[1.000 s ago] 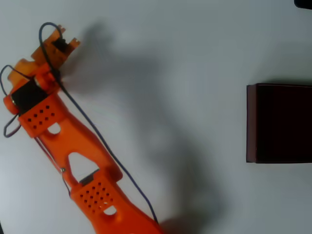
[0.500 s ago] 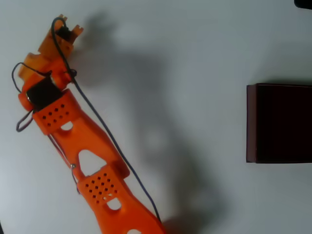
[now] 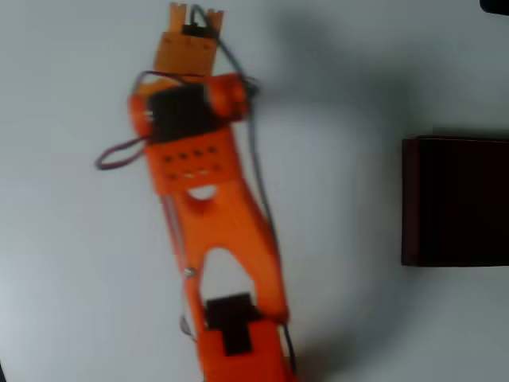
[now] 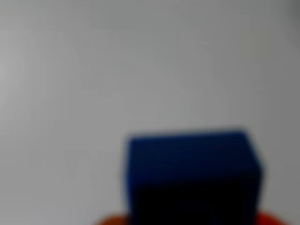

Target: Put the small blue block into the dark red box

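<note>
1. The arm [image 3: 215, 239] has swung since a second ago: it lay slanted toward the upper left of the overhead view, and now it runs nearly straight up the picture, blurred by the motion.
2. The gripper [image 3: 196, 13] has moved with it, from the far upper left to the top edge near the middle, so it is closer to the box [image 3: 455, 201] than it was, though still well apart from it.
3. The block [image 4: 192, 176] sits large and blurred at the bottom of the wrist view, close against the camera, with an orange part of the gripper just below it and bare desk [image 4: 140, 65] behind.
4. From that, I judge the block is clenched in the gripper and carried off the desk; the jaws themselves are not clear enough to see the contact.
5. The box has not shifted: it stands at the right edge of the overhead view, maroon wall toward the arm, dark inside.
6. Meaning for the task: the pickup looks done and the carry toward the box is under way.
7. What remains, as I judge it, is a further swing to the right in the overhead view until the gripper is over the box opening, then the release.
8. Risk: letting go short of the near wall would drop the block on the desk beside the box.
</note>
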### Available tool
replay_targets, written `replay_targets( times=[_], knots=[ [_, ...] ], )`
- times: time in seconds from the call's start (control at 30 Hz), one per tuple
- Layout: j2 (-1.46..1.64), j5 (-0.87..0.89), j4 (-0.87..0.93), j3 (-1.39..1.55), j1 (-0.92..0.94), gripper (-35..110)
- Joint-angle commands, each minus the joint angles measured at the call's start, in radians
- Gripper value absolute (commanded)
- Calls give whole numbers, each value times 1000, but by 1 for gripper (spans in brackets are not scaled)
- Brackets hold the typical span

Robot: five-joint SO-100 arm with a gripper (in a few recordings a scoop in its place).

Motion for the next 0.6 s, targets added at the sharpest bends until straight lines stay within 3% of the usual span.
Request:
replay_targets(
  times=[0.0,0.23,0.57],
  knots=[
    [247,-241,26,175,118,1],
    [474,-693,-15,422,413,1],
    [638,-1207,-268,775,822,0]
  ],
)
